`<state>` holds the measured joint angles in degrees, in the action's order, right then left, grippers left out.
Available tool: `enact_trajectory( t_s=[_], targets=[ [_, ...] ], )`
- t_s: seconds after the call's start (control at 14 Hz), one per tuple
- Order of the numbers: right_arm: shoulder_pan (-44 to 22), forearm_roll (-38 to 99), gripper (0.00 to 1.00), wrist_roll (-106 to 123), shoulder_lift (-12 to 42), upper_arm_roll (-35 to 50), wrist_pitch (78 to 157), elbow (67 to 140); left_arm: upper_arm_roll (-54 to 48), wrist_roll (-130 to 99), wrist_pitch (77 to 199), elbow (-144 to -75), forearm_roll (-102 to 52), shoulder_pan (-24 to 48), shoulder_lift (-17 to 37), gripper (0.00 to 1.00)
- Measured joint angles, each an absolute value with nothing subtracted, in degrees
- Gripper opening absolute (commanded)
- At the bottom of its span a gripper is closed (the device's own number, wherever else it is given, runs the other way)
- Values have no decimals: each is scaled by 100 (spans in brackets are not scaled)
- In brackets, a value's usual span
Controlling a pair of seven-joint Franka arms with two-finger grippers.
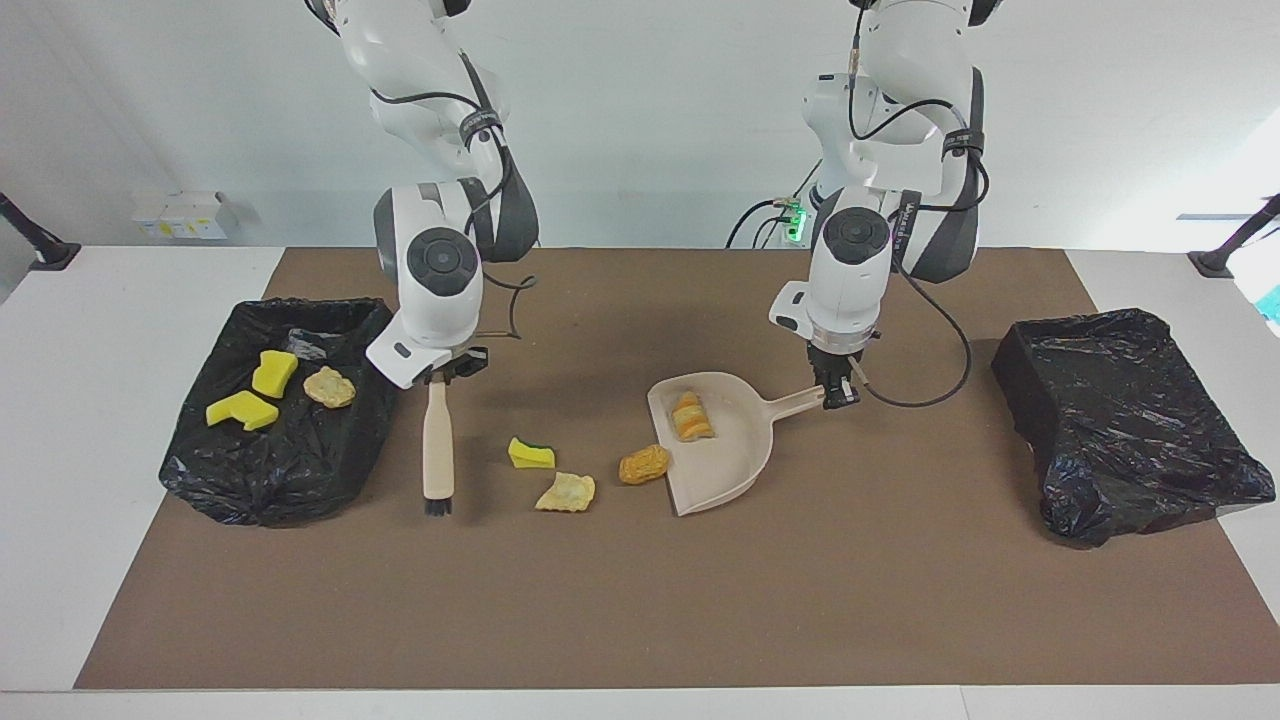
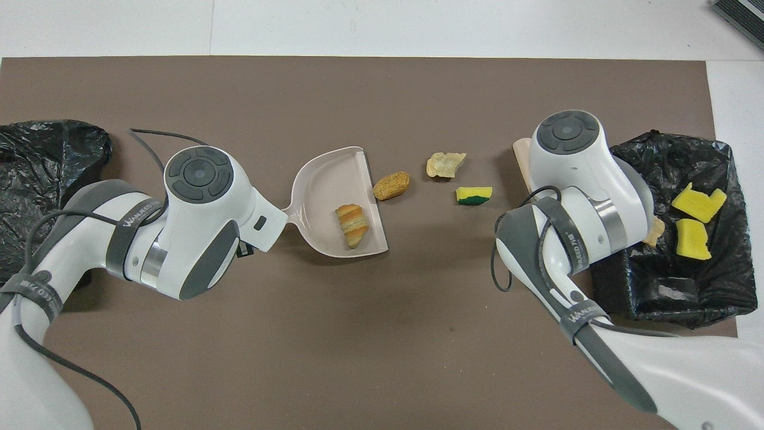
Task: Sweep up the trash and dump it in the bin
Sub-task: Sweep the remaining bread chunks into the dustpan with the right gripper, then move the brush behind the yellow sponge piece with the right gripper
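Observation:
My left gripper (image 1: pixel 838 392) is shut on the handle of the beige dustpan (image 1: pixel 715 440), which lies on the brown mat with a striped pastry lump (image 1: pixel 690 416) in it. A golden-brown lump (image 1: pixel 643 464) sits at the pan's open lip. Toward the right arm's end lie a yellow sponge chunk (image 1: pixel 531 454) and a pale flaky scrap (image 1: pixel 566 492). My right gripper (image 1: pixel 440 375) is shut on the beige brush (image 1: pixel 437 440), which hangs bristles down beside the black-lined bin (image 1: pixel 290 470). The bin holds two yellow chunks and a pastry piece (image 1: pixel 329 386).
A second black-bagged bin (image 1: pixel 1130 420) stands at the left arm's end of the table. The mat's edge (image 1: pixel 600 685) farthest from the robots borders white tabletop. In the overhead view the right arm's wrist (image 2: pixel 573 155) covers part of the bin (image 2: pixel 668 292).

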<state>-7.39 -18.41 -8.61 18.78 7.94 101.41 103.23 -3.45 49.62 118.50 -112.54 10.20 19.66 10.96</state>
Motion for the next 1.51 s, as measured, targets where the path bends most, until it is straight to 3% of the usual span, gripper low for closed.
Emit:
enact_trajectory(
  t_s=[0.5, 1.08, 1.29, 1.51],
  targets=[
    [-1554, -1082, 0, -862, 2368, 867, 10276, 9780, -343, 4871, 11842, -11286, 1020, 1965, 1095, 0],
    [-2690, 828, 0, -1832, 2439, 888, 10949, 9706, -343, 4858, 11843, -11289, 1020, 1965, 1093, 0],
    [-2640, 1003, 0, -2054, 2402, 853, 10919, 9629, -343, 4858, 11845, -11290, 1020, 1965, 1093, 0],
    [-2128, 1010, 0, -2047, 2126, 833, 10377, 9562, -343, 4858, 11847, -11290, 1020, 1965, 1093, 0]
  ],
)
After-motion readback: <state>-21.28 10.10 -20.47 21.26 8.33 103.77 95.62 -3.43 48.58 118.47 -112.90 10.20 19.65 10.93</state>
